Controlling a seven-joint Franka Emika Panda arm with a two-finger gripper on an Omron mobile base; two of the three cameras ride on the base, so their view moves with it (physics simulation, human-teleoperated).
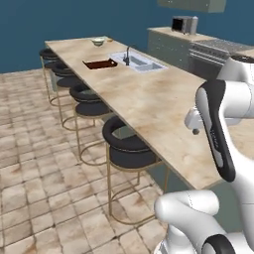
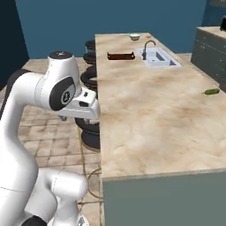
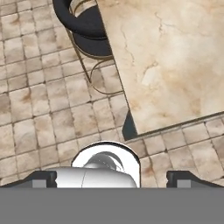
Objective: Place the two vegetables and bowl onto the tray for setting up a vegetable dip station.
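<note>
Sitting upper center in the right base view, tray (image 2: 120,56) lies long axis left-right; bowl (image 2: 135,36) behind it, cucumber (image 2: 211,92) far right pointing left-right. Gripper (image 3: 112,178) jaws wide open, empty. No readable writing.

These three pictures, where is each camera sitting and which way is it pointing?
Left base view: behind the arm on its left, facing forward along the counter toward tray, bowl and sink; white arm at lower right.
Right base view: behind on the right, same counter, tray, sink, plus a green vegetable; arm at lower left.
Hand view: on the hand, looking down at the counter corner, stool and tiled floor; open tool at bottom.
</note>
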